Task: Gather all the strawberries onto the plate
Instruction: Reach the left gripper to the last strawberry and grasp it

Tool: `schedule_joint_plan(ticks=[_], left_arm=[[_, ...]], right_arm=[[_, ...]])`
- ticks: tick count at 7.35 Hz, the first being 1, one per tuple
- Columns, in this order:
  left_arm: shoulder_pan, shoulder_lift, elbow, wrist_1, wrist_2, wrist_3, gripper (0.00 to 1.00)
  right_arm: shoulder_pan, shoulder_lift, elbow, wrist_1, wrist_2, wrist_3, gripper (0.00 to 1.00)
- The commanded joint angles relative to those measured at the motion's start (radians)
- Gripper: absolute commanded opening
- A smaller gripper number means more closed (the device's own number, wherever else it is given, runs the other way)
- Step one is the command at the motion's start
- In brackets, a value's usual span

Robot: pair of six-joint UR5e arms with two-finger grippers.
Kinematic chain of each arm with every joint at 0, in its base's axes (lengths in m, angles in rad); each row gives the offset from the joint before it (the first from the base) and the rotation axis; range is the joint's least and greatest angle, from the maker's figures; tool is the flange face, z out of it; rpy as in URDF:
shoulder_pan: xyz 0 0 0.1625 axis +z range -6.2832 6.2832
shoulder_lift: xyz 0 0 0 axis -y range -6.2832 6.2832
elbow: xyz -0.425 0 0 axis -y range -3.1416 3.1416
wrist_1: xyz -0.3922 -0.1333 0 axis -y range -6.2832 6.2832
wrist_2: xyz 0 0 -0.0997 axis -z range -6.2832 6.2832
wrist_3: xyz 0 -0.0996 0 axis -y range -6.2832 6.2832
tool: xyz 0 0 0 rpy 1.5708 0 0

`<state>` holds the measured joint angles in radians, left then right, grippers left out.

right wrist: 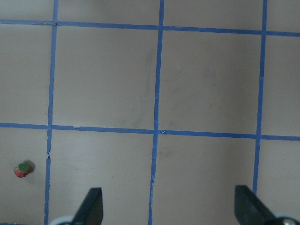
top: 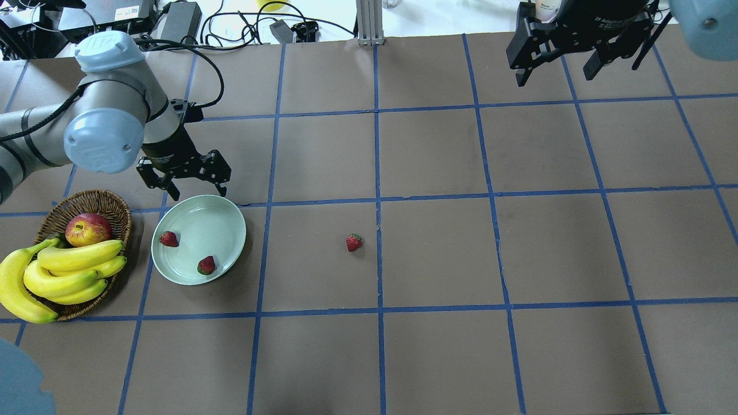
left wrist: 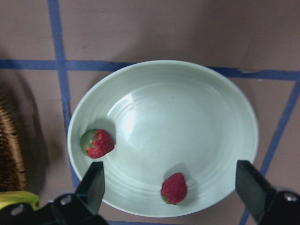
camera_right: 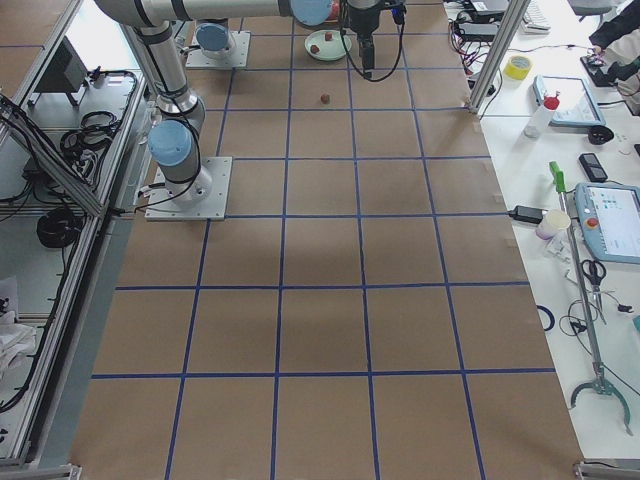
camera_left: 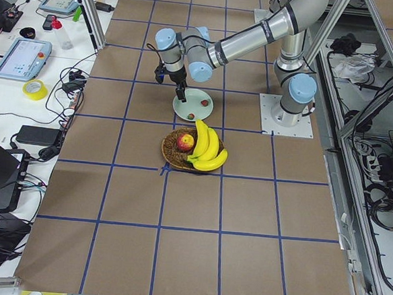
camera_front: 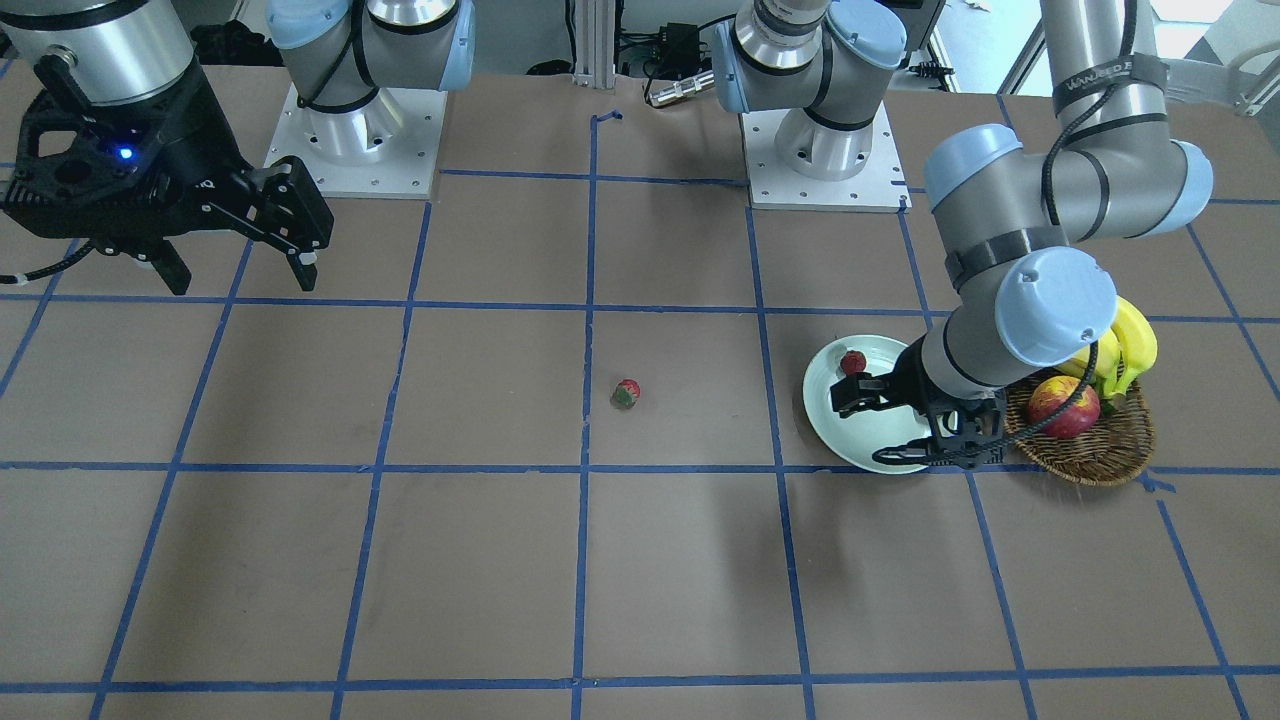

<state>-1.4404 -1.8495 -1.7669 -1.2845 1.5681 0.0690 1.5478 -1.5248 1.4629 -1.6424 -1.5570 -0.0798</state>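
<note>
The pale mint plate (top: 203, 227) lies on the table's left side, and two strawberries (top: 169, 238) (top: 206, 265) rest inside it. My left gripper (top: 184, 176) hovers open over the plate's far rim with nothing between its fingers. The left wrist view looks down on the plate (left wrist: 187, 117) with both berries (left wrist: 97, 143) (left wrist: 174, 188). A third strawberry (top: 354, 242) lies alone on the brown table near the centre, also visible in the right wrist view (right wrist: 23, 169). My right gripper (top: 557, 72) hangs open and empty high over the far right of the table.
A brown wicker basket (top: 101, 199) holding a red-yellow apple (top: 87, 229) and a bunch of bananas (top: 63, 274) stands just left of the plate. Blue tape lines grid the brown table. The arm bases (camera_front: 350, 140) stand at the robot's edge.
</note>
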Motion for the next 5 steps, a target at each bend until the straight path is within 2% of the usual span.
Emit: schedule_joint_plan(ticks=[1, 2, 3, 5], left_arm=[[-0.175, 0.01, 0.004, 0.027, -0.037, -0.156, 1.0], [-0.26, -0.014, -0.008, 0.113, -0.04, -0.248, 1.0], [-0.325, -0.023, -0.026, 0.155, -0.09, -0.286, 1.0], [-0.371, -0.025, -0.154, 0.32, -0.135, -0.31, 1.0]], right_arm=[[0.0, 0.0, 0.001, 0.001, 0.0, 0.0, 1.0], [0.0, 0.0, 0.001, 0.001, 0.0, 0.0, 1.0], [0.0, 0.0, 0.001, 0.001, 0.0, 0.0, 1.0], [0.0, 0.0, 0.001, 0.001, 0.0, 0.0, 1.0]])
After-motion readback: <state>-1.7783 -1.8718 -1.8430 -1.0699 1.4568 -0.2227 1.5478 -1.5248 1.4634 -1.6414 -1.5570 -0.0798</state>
